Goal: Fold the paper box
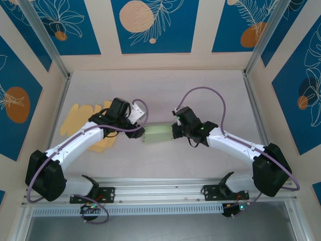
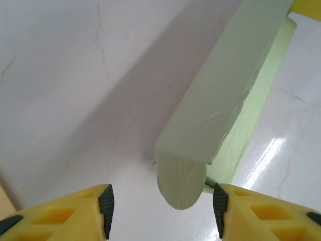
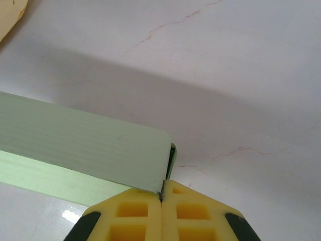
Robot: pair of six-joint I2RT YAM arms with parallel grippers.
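Green paper box (image 1: pixel 157 134) in right tool (image 3: pixel 161 192)

Right end effector (image 3: pixel 161 193) pinched closed

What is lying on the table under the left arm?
Flat yellow paper lies there on the table. The left arm covers its middle, so its whole shape cannot be seen.

Pale marbled tabletop (image 1: pixel 200 90), faint reddish veins. Flat tan card sheets (image 1: pixel 83 114), left side, lying overlapped on tabletop. Blue wall panels (image 1: pixel 153 25), white leaf outlines and orange discs. Aluminium frame rail (image 1: pixel 160 193) along near edge.
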